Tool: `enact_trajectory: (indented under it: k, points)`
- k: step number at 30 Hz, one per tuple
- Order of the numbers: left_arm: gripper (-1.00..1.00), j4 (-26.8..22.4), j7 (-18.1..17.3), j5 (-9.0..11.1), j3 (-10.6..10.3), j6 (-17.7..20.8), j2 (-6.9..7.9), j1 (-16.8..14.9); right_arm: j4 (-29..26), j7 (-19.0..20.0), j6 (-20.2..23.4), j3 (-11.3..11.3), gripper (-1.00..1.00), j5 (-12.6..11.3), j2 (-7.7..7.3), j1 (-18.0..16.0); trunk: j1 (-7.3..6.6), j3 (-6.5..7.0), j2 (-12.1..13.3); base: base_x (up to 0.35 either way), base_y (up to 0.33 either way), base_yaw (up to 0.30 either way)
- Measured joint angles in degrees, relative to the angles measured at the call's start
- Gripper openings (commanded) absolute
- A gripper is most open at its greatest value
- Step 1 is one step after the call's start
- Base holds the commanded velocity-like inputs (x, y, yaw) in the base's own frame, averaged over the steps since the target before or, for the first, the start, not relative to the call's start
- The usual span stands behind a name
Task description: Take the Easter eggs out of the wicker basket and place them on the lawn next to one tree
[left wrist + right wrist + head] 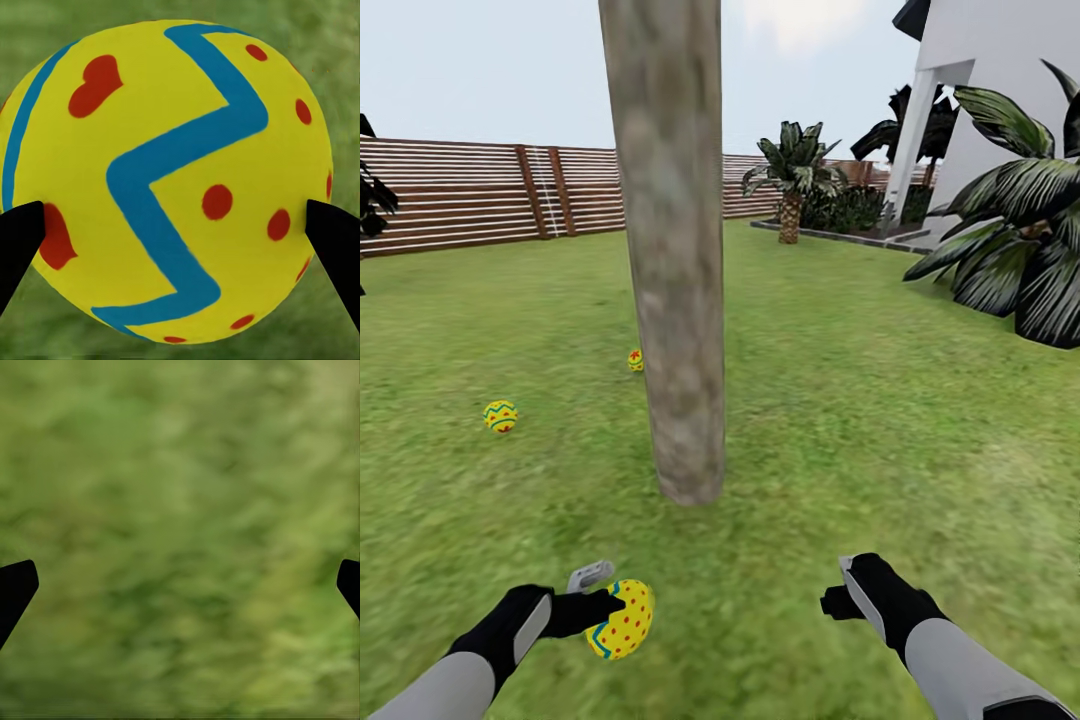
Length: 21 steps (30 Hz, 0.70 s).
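Left gripper (600,598): jaws pinch a yellow Easter egg with red dots and a blue-green zigzag stripe (622,619). In the left wrist view the held egg (169,180) sits squarely between the two black fingertips (19,244), one tip touching each flank, blurred grass behind it. The held egg hangs just above the lawn, well in front of the foot of the trunk.

Right gripper (847,585): jaws spread wide, nothing between them. The right wrist view has the black fingertips (15,589) at opposite edges, green grass between.

Second yellow patterned egg (500,415) lies on the grass left of the trunk, near it. Third yellow egg (636,359) lies just beside the trunk's left edge, farther back.

Surface: short green lawn with yellowish patches (860,420). Straight bare grey-brown tree trunk (672,250) stands upright at centre.

Surroundings: brown slatted wooden fence (470,195) along the far edge; short palm (792,180) at the back; large dark-leaved palm fronds (1015,240) at right; white house wall (1000,60) behind them.
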Motion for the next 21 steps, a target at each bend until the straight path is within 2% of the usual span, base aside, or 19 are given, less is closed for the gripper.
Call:
enact_trajectory:
  k: [2, 4, 5, 7, 11, 16, 21]
  points:
    - [-1.00, -0.2, 6.3, 0.1, 0.2, 0.2, 1.11, 0.0, 0.1, 0.0, 0.0, 0.0, 1.00, 0.0, 0.00, 0.0, 0.05, -0.44, 0.0, 0.000, 0.000, 0.000]
    - [-1.00, -0.2, 7.9, 0.4, 0.2, 1.1, 1.57, 0.0, 0.1, 0.0, 0.0, 0.1, 1.00, 0.0, 0.04, 0.0, 0.10, -0.89, -0.1, 0.000, 0.000, 0.000]
    - [-1.00, -0.3, 8.1, 0.5, 0.2, 2.8, 1.57, 0.0, 0.1, 0.0, 0.0, 0.1, 1.00, 0.1, 0.03, 0.0, 0.13, -1.11, -0.1, 0.000, 0.000, 0.000]
    - [-1.00, -0.5, 8.1, 0.6, 0.2, 4.0, 1.54, 0.0, 0.1, 0.0, 0.0, 0.1, 1.00, 0.1, 0.07, 0.0, 0.18, -1.55, -0.1, 0.000, 0.000, 0.000]
    - [-1.00, -0.6, 8.0, 0.6, 0.2, 4.0, 1.50, 0.0, 0.2, 0.0, 0.0, 0.1, 1.00, 0.1, 0.09, 0.0, 0.28, -2.44, -0.1, 0.000, 0.000, 0.000]
    - [-1.00, -2.2, 3.1, 0.5, 0.1, 3.9, 1.52, 0.0, 0.3, 0.0, 0.0, 0.1, 1.00, 0.1, 0.17, 0.0, 0.41, -3.55, -0.2, 0.000, 0.000, 0.000]
    - [-1.00, -2.2, 2.7, 0.4, 0.1, 3.9, 1.44, 0.0, 0.3, 0.0, -0.1, 0.2, 1.00, 0.1, 0.44, 0.0, 0.54, -4.66, -0.3, 0.000, 0.000, 0.000]
